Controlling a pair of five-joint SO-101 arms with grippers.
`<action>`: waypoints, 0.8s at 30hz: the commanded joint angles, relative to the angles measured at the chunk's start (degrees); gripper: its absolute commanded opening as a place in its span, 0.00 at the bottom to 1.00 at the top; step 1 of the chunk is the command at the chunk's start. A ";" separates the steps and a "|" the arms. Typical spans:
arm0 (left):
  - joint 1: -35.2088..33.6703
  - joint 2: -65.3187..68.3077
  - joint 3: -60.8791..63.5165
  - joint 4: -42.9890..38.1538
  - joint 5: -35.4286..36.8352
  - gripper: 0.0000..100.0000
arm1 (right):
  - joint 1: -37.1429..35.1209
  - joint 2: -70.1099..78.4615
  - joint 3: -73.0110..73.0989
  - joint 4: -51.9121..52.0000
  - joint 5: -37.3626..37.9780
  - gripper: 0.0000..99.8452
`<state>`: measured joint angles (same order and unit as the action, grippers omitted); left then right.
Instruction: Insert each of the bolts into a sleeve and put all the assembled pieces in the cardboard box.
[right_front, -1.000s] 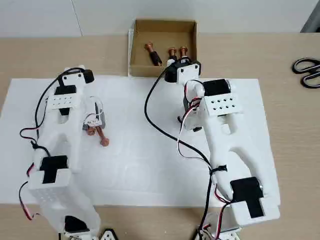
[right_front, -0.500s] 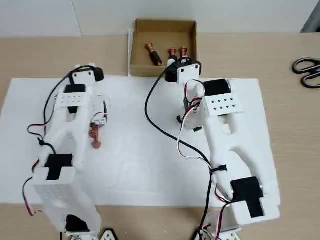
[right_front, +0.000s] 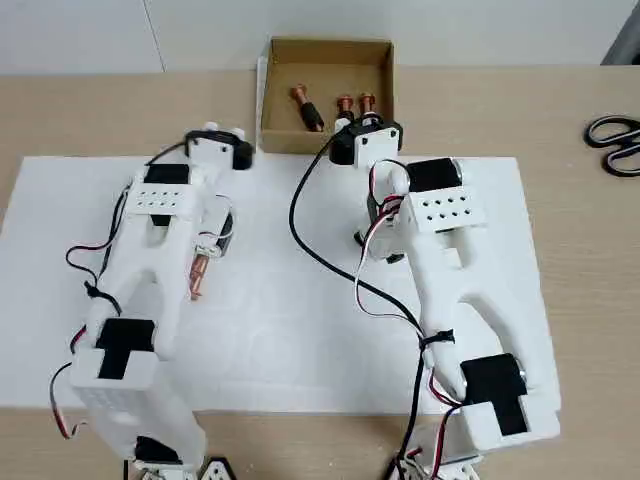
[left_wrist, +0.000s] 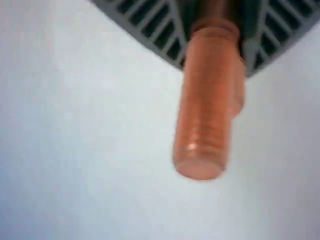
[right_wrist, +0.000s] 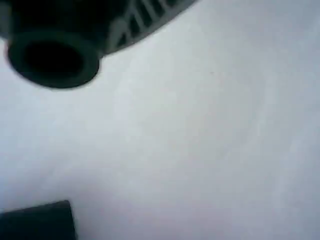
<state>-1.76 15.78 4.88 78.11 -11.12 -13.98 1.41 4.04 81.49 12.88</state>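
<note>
**Bolt lifted and carried inward, sleeve waiting**

Bolt first: it sits clenched in the left jaws, head up between the ribbed grey pads, with the threaded copper shank sticking out free over the white sheet. A second ago the left arm was further back and out toward the sheet's edge. It has since swung forward and inward, toward the middle of the worktop, taking the bolt with it. The right arm hasn't budged.

To my eye that means the pick-up is done and the mating comes next. The right jaws are closed on a black sleeve, whose open mouth faces out, ready to take the shank. The two parts are well apart for now, so the left arm has ground to cover and will need to line the shank up with that bore.

Three assembled pieces already lie in the cardboard box, just beyond the right arm's wrist.
</note>
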 joint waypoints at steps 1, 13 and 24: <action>0.97 -3.87 -0.92 2.02 -6.86 0.01 | 0.22 -3.56 -0.35 0.13 0.09 0.00; 4.31 -4.04 -0.92 10.29 -38.95 0.01 | 0.31 -3.56 -0.35 0.22 0.09 0.00; 3.87 -3.60 -9.98 10.46 -43.16 0.10 | 0.22 -3.56 -0.35 0.22 0.09 0.00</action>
<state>2.29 15.69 -1.36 87.96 -53.85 -13.98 1.41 4.04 81.49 12.88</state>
